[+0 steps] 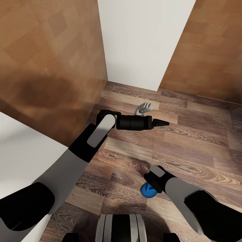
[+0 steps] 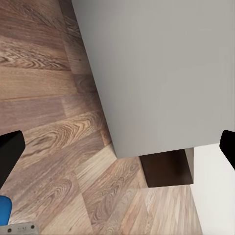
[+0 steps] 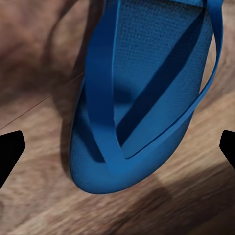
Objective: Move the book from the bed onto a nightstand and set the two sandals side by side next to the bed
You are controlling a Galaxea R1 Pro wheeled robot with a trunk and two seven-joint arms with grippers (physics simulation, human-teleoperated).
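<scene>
One bright blue sandal (image 3: 142, 88) lies on the wood-plank floor, straps up. In the head view the sandal (image 1: 146, 192) peeks out under my right gripper (image 1: 152, 184). The right gripper (image 3: 117, 147) hangs just above its rounded end, open, with its fingertips (image 3: 11, 149) wide on either side and not touching it. My left gripper (image 1: 161, 123) reaches out over the floor farther ahead, open and empty, its fingertips (image 2: 10, 149) far apart. The book is out of view. An off-white surface (image 1: 23, 158) at the lower left may be the bed; I cannot tell.
Tall brown wood panels (image 1: 50, 57) stand at the left and at the right (image 1: 208, 50), with a white wall (image 1: 141, 40) between them. In the left wrist view a pale slab (image 2: 156, 73) sits over a dark brown block (image 2: 166, 169). Bare floor (image 1: 201, 148) lies to the left.
</scene>
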